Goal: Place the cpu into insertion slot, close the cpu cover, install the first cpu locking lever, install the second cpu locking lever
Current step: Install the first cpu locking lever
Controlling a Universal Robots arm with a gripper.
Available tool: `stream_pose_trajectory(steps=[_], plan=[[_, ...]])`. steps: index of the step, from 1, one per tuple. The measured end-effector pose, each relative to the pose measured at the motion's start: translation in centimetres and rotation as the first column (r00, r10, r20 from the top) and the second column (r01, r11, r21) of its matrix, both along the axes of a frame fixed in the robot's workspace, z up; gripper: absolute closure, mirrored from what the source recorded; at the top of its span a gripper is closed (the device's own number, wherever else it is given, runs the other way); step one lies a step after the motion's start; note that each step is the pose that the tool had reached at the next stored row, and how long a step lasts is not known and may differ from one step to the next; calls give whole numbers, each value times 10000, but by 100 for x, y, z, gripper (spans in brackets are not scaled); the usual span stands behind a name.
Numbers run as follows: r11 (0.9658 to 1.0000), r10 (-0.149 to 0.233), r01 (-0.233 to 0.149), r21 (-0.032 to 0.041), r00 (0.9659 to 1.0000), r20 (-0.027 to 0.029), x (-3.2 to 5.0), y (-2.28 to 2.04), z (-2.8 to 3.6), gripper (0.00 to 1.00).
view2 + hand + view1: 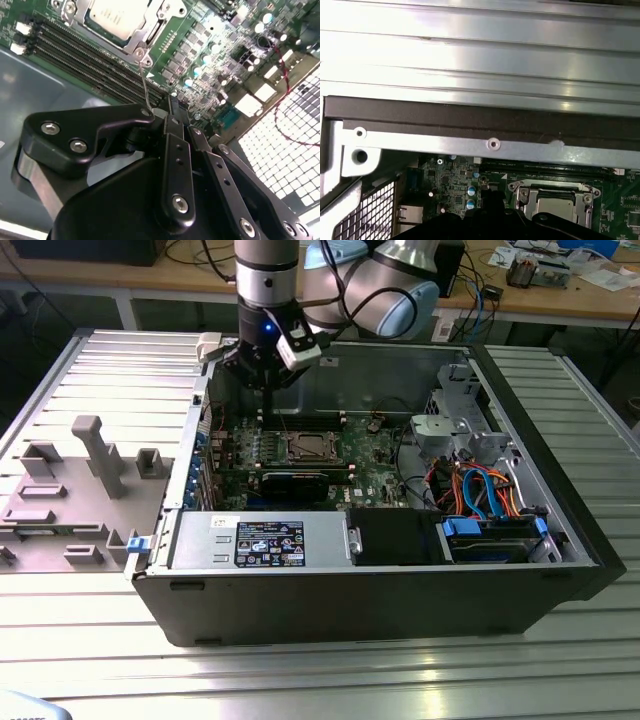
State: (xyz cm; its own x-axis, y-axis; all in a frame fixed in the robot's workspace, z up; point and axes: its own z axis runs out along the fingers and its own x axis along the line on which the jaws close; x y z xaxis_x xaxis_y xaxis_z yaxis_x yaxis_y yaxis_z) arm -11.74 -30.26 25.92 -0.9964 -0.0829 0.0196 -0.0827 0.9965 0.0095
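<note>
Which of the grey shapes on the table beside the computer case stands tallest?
The T-topped post, at the exterior view's left of the computer case. It rises well above its low neighbours, like the small square block beside it.

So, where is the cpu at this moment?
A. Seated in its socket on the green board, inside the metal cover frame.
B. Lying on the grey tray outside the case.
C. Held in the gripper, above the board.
A: in the first wrist view the cpu lies flat on the green board, with the cpu cover framing its silvery top.
</note>
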Motion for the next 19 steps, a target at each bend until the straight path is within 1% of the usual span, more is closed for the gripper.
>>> stream_pose_trajectory(steps=[4,9,13,15,19], plan=[[10000,96,-96,1,10000,-2,68,7,-1,89],[9999,124,-124,0,9999,-4,123,7,0,89],[9999,125,-125,1,9999,-3,133,8,-1,89],[9999,127,-127,1,9999,-4,149,8,-20,89],[9999,128,-128,1,9999,-2,156,7,-22,89]])
